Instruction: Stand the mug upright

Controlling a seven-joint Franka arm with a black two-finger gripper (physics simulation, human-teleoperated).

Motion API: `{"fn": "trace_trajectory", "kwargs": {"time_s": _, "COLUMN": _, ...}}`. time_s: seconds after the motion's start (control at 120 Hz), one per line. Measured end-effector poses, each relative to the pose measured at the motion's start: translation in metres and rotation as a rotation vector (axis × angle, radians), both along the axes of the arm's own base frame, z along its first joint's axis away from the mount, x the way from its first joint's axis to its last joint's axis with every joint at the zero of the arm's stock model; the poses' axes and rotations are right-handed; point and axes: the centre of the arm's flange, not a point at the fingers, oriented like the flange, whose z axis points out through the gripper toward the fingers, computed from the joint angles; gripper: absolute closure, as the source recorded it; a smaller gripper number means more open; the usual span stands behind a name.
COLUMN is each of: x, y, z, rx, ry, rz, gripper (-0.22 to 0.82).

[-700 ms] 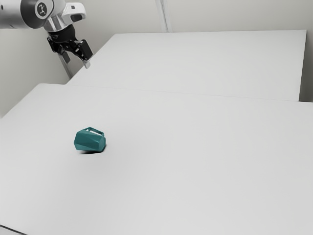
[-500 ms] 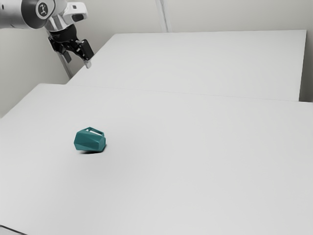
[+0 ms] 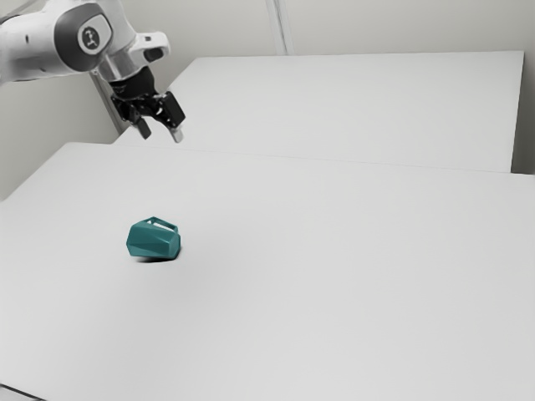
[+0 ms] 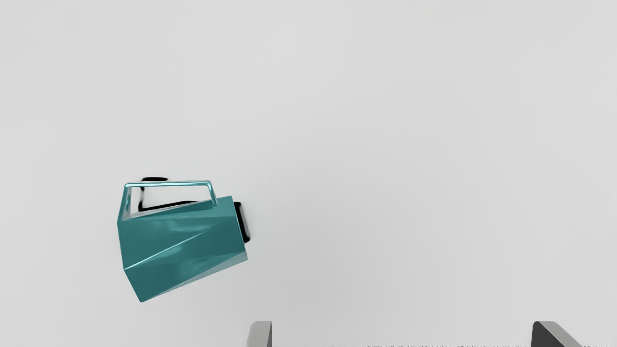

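In the exterior view my gripper (image 3: 160, 134) hangs high above the table's far left part, well away from the mug. A teal faceted mug (image 3: 153, 240) lies on its side on the white table (image 3: 334, 276), its handle raised on the side facing the arm. In the wrist view the mug (image 4: 183, 241) is off to one side of the gripper (image 4: 402, 332), whose fingers stand wide apart with nothing between them. The mug's opening cannot be made out.
A second white surface (image 3: 351, 109) lies behind the table in the exterior view, with pale walls around it. A dark cable (image 3: 21, 393) shows at the exterior view's lower left corner.
My arm and gripper have moved toward the exterior view's right and downward. The mug has stayed where it was.
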Motion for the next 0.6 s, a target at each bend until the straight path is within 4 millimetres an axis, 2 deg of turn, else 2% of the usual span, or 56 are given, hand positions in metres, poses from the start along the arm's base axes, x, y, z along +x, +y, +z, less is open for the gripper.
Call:
{"fn": "trace_trajectory", "kwargs": {"time_s": 0.125, "x": -0.002, "y": 0.004, "z": -0.016, "rx": -0.062, "ry": 0.026, "rz": 0.025, "gripper": 0.02}}
{"fn": "trace_trajectory", "kwargs": {"time_s": 0.25, "x": -0.004, "y": 0.022, "z": -0.031, "rx": -0.119, "ry": 0.052, "rz": 0.075, "gripper": 0.02}}
{"fn": "trace_trajectory", "kwargs": {"time_s": 0.392, "x": -0.010, "y": 0.054, "z": -0.052, "rx": -0.185, "ry": 0.083, "rz": 0.155, "gripper": 0.02}}
{"fn": "trace_trajectory", "kwargs": {"time_s": 0.6, "x": -0.024, "y": 0.113, "z": -0.074, "rx": -0.268, "ry": 0.107, "rz": 0.284, "gripper": 0.02}}
